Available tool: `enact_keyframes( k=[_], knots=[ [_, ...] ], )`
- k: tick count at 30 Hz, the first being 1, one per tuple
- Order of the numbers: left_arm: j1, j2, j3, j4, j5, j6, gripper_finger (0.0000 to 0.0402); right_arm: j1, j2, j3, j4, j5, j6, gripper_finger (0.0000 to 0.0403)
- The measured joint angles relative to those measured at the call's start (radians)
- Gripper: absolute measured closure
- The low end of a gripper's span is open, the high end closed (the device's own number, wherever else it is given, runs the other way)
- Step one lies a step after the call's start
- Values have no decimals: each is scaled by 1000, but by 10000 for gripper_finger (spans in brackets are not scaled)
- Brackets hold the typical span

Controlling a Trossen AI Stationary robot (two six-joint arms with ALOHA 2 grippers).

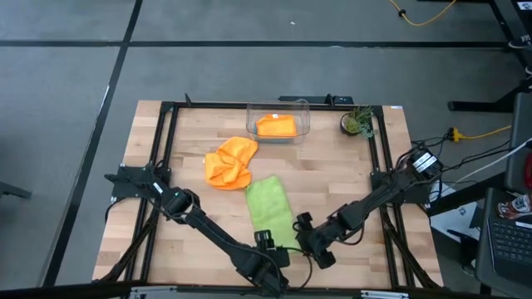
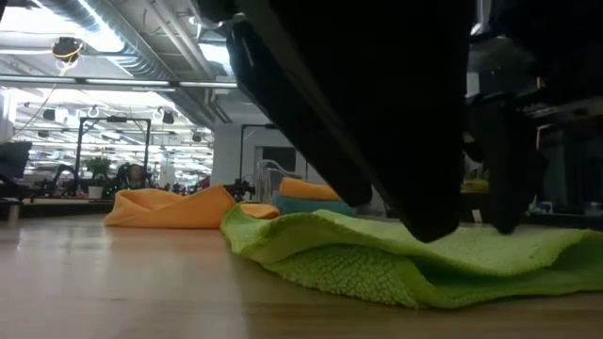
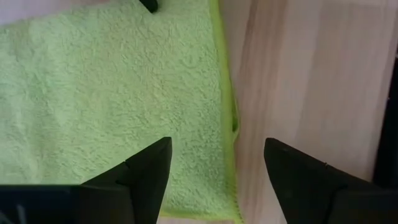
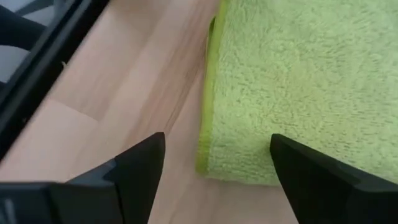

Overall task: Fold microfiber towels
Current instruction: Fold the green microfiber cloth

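A lime green towel (image 1: 270,212) lies folded into a strip on the wooden table, running from the middle toward the near edge. My left gripper (image 1: 268,242) is open over its near left corner, and the towel's side edge (image 3: 225,124) lies between the fingers. My right gripper (image 1: 304,228) is open over its near right corner (image 4: 208,165). A crumpled orange towel (image 1: 229,162) lies far left of it. A second orange towel (image 1: 277,126) sits in the clear bin. The teal towel shows only as a sliver in the low view (image 2: 294,205).
The clear plastic bin (image 1: 301,116) stands at the table's far middle. A small potted plant (image 1: 358,123) stands at the far right. A black frame (image 1: 166,149) runs around the table's edges. Bare wood lies to the left and right of the green towel.
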Motion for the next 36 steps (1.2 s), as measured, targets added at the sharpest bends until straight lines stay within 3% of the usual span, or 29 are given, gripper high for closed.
enact_keyframes(
  k=[12,19,27,32,36],
  knots=[
    [10,59,4,49,74,32,157,9,71,3,16,33,1,111],
    [9,62,4,55,67,23,214,12,73,3,17,75,9,142],
    [5,64,3,58,65,22,321,19,75,2,21,92,20,228],
    [9,64,2,51,68,18,377,28,76,1,22,105,96,308],
    [12,56,1,47,92,23,397,25,51,-2,5,30,162,383]
  ],
)
